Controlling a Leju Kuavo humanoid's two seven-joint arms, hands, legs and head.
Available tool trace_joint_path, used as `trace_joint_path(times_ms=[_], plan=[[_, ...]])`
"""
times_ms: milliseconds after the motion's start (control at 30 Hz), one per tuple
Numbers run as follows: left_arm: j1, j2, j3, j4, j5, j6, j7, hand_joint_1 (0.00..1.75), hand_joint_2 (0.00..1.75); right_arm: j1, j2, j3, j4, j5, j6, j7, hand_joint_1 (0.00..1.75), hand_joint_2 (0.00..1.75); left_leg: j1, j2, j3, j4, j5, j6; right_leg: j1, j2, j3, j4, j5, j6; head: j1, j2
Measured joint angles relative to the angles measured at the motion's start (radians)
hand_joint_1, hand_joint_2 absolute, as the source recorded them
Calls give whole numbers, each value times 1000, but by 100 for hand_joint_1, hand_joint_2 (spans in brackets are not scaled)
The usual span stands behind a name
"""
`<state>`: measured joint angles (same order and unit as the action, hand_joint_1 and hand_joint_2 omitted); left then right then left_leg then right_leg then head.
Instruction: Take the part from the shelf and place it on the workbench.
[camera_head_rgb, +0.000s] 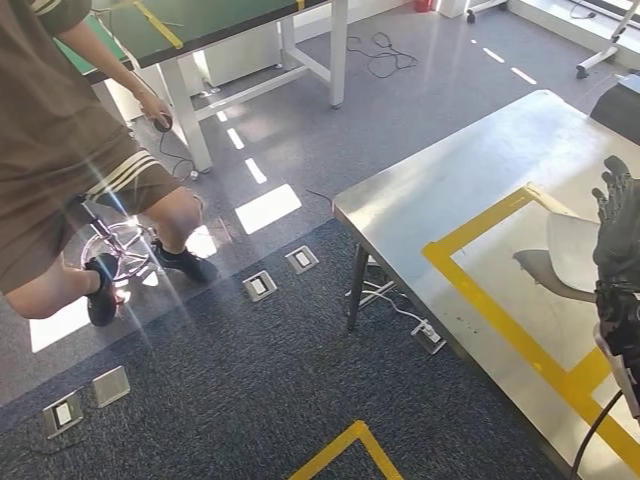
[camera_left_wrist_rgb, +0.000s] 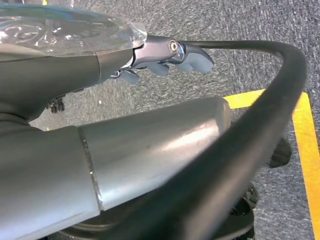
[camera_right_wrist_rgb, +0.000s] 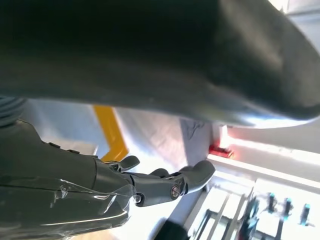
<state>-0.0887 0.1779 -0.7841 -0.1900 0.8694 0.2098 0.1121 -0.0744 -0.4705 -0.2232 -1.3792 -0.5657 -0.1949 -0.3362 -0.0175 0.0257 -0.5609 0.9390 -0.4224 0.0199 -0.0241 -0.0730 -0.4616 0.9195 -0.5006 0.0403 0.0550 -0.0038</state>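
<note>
Right hand (camera_head_rgb: 615, 225) grips white part (camera_head_rgb: 573, 250) (edge cut off) over workbench (camera_head_rgb: 453, 190).

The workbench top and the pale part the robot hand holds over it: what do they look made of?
The workbench looks like brushed metal, perhaps steel: grey and dully reflective, with yellow tape stuck on. The part looks like smooth white plastic, matte and curved, though painted metal is possible. The right robot hand grips it.

Sun patches and lens flare streak the floor (camera_head_rgb: 264, 208); both wrist views are blurred close up.
</note>
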Motion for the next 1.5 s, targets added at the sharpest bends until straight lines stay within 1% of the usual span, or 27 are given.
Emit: trace_joint_path(times_ms=[133,267,400,500,600,700,833,1067,1200,1233,1267,1300,1333,1367,1400,1433,1467,1500], plan=[[0,0,-6,0,4,2,-3,0,0,-5,2,60,-109,-23,28,-4,0,0,1,0,0,0,0,0,0,0,0,0,0,0,0,0],[-1,0,-10,0,8,2,-4,0,0,-12,11,123,-212,-39,86,-15,0,0,1,0,0,0,0,0,1,0,0,0,0,0,0,0],[-2,0,-12,0,15,3,-5,0,0,-36,30,217,-303,6,109,6,0,0,1,0,0,0,0,0,1,0,0,0,0,0,0,0],[-3,0,-13,0,18,3,-7,0,0,-58,47,293,-347,47,111,17,0,0,2,0,0,0,1,-1,2,0,0,0,0,0,-1,0],[-3,0,-14,0,18,3,-8,0,0,-72,57,353,-377,60,113,20,0,0,2,0,0,0,1,-1,2,-1,0,0,0,-1,0,0],[-3,0,-15,0,19,3,-8,0,0,-88,71,414,-391,68,137,22,0,0,2,0,0,0,1,-1,2,0,1,0,0,-1,0,0],[-4,0,-15,0,22,7,-6,0,0,-119,110,517,-391,91,171,9,0,0,2,0,0,0,0,-1,2,0,0,0,0,-1,-1,0],[-5,0,-16,0,24,12,-5,0,0,-177,199,712,-365,144,204,-17,0,0,0,0,-1,3,-2,-1,1,0,0,0,-1,0,-3,0],[-5,1,-19,0,24,13,-5,0,0,-201,251,800,-342,184,212,-24,0,0,-4,-2,-5,7,-6,2,1,-5,4,-2,-2,3,-3,0],[-5,1,-21,0,24,14,-4,0,0,-206,263,817,-337,188,212,-25,0,0,-2,-5,-5,5,-6,5,1,-9,9,-3,-3,5,-4,0],[-4,1,-24,0,24,15,-1,0,0,-212,273,832,-333,190,213,-26,0,0,1,-10,-2,1,-4,7,0,-6,11,0,-7,7,-4,0],[-4,1,-27,0,23,16,1,0,0,-219,282,845,-329,191,213,-28,0,0,6,-16,1,-4,-2,9,-1,6,7,16,-20,8,-4,0],[-5,1,-29,0,22,17,4,0,0,-226,288,857,-325,192,214,-29,0,0,10,-22,6,-9,0,11,-1,24,-10,55,-42,9,-1,0],[-5,1,-31,0,22,18,6,0,0,-230,293,867,-321,192,214,-30,0,0,13,-29,9,-11,1,13,-2,44,-40,118,-74,9,3,0],[-6,1,-32,0,23,19,9,0,0,-233,297,878,-316,192,215,-31,0,0,14,-38,10,-11,1,13,-2,58,-79,197,-106,9,5,0],[-6,1,-33,0,23,20,11,0,0,-234,301,887,-311,192,216,-32,0,0,14,-48,10,-11,1,13,-2,64,-118,272,-130,9,8,0],[-6,0,-33,0,24,21,14,0,0,-234,305,897,-306,192,217,-32,0,0,15,-60,12,-11,0,13,-3,67,-148,320,-136,9,8,0],[-6,-1,-34,0,26,22,15,0,0,-234,308,905,-302,192,218,-33,0,0,15,-73,14,-10,0,12,-3,68,-158,326,-120,8,8,0]])
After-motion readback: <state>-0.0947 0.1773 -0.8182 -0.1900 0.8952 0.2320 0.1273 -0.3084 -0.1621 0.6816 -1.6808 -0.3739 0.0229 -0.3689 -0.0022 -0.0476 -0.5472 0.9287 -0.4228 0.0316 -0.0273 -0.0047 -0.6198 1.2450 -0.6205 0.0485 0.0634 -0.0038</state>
